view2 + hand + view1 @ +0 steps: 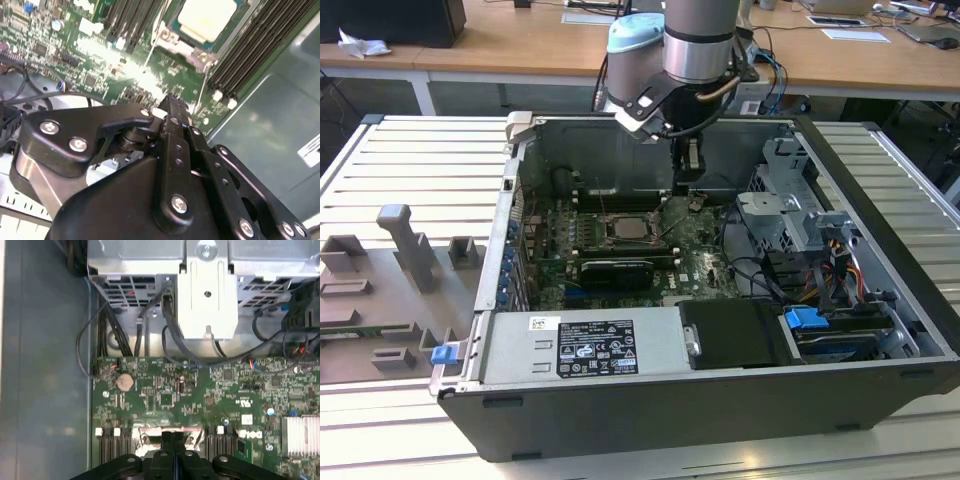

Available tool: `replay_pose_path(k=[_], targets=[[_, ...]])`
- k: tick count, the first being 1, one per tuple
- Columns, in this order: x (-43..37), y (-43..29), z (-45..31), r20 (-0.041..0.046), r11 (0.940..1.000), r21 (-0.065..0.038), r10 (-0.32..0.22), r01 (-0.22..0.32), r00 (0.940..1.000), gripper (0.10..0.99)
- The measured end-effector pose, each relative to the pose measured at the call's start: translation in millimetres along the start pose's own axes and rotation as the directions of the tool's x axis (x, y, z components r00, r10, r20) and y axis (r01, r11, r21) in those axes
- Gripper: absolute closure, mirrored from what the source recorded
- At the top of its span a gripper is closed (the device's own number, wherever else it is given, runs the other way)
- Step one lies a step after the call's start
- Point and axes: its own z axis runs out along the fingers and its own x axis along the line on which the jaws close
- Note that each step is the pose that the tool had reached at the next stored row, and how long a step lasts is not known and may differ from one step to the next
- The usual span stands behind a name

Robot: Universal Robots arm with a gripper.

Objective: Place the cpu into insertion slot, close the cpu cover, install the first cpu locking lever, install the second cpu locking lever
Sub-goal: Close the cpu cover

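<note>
Gripper (686, 188) hung with jaws pressed together, empty, over the board (705, 255). The cpu (625, 226) lay flat and near, at its 8 o'clock in the exterior view.

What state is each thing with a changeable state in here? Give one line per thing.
Gripper: shut, holding nothing.
Chip: seated in place.
Cover: looks lowered around the chip.
Computer case: lying flat, side open.
</note>
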Motion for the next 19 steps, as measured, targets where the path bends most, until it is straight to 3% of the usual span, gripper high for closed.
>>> replay_pose_path(k=[1, 2, 7, 10, 15, 19], targets=[[0.0, 8.2, 0.4, 0.0001, 1.0, 0.001, 0.0, 0.0, 1.0, 0.98], [0.1, 11.6, 0.8, 0.0, 1.0, 0.002, 0.0, 0.0, 1.0, 0.98], [0.2, 17.2, 7.5, -0.0001, 0.9999, 0.005, -0.009, 0.009, 1.0, 0.98], [0.3, 21.7, 16.2, 0.0003, 0.9997, 0.017, -0.016, 0.016, 0.9999, 0.98], [0.3, 21.1, 21.1, 0.0004, 0.9995, 0.027, -0.017, 0.017, 0.9998, 0.98], [0.2, 9.2, 20.7, 0.0002, 0.9995, 0.027, -0.017, 0.017, 0.9998, 0.98]])
